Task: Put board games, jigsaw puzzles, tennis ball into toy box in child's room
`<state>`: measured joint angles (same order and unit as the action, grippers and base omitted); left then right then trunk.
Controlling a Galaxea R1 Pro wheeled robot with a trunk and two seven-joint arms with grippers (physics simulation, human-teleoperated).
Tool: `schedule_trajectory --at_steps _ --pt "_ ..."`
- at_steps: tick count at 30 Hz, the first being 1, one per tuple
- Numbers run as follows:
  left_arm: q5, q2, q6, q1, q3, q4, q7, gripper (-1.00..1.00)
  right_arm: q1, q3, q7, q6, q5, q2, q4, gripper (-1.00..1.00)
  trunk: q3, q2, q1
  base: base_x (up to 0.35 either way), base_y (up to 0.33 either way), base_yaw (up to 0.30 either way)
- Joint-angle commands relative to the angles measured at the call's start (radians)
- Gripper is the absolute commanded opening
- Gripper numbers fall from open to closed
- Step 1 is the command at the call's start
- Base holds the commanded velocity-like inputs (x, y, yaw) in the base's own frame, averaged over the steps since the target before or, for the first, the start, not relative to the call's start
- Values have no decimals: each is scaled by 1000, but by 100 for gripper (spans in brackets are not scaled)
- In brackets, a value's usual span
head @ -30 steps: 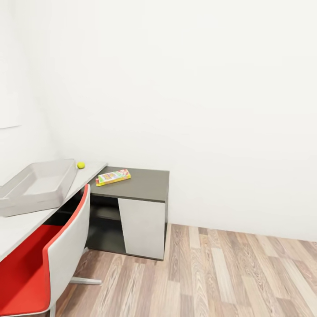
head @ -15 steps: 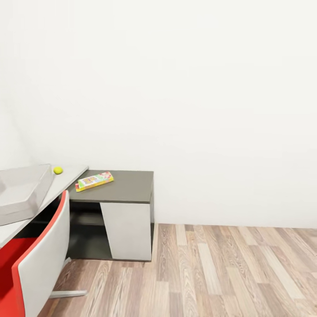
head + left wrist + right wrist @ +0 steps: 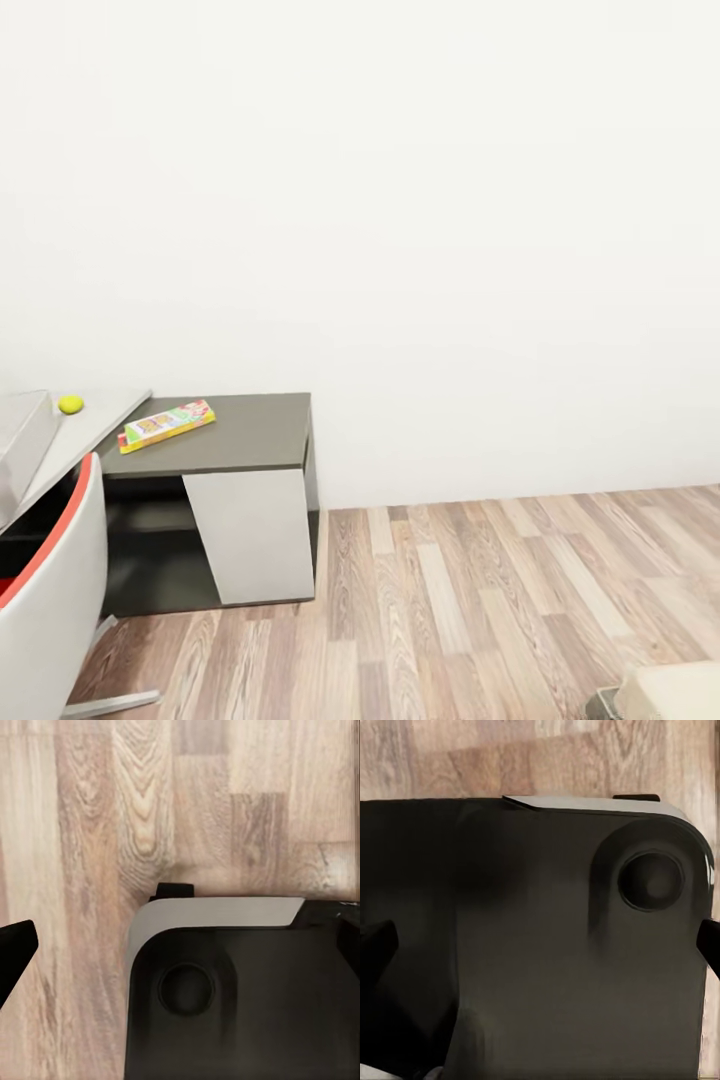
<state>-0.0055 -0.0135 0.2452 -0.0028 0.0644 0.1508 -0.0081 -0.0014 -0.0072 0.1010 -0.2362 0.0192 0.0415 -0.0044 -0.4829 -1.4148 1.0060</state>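
Observation:
The tennis ball [image 3: 70, 404] lies on the white table [image 3: 105, 420] near its far end, at the head view's left edge. Beside it a corner of the light-grey toy box [image 3: 18, 435] shows. A yellow-red board game [image 3: 166, 425] lies flat on the dark-topped cabinet [image 3: 255, 430] that adjoins the table. The jigsaw puzzles are out of view. A beige corner at the lower right looks like the bed [image 3: 672, 692]. My left gripper [image 3: 180, 945] and right gripper [image 3: 540, 945] are both open, holding nothing, above my dark base and the wooden floor.
A red and white chair [image 3: 50, 570] stands pushed against the table at the lower left. The cabinet has an open shelf and a pale front panel [image 3: 255, 535]. A white wall runs behind, with wood floor [image 3: 480, 610] stretching to the right.
The head camera has swung right, so everything slid left in the picture. The toy box has almost left the frame, and the beige corner came in at the lower right.

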Motion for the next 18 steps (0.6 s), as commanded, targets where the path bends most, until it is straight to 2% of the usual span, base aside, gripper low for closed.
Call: schedule_trajectory --at_steps 1,18 --pt "-1 0 2 0 6 -1 -1 100 0 -1 3 -3 2 0 0 100 2 7 -4 0 0 -260" --pt "-1 1 -5 0 7 -1 -1 100 0 1 3 -43 2 3 0 100 56 126 -69 0 0 -260"
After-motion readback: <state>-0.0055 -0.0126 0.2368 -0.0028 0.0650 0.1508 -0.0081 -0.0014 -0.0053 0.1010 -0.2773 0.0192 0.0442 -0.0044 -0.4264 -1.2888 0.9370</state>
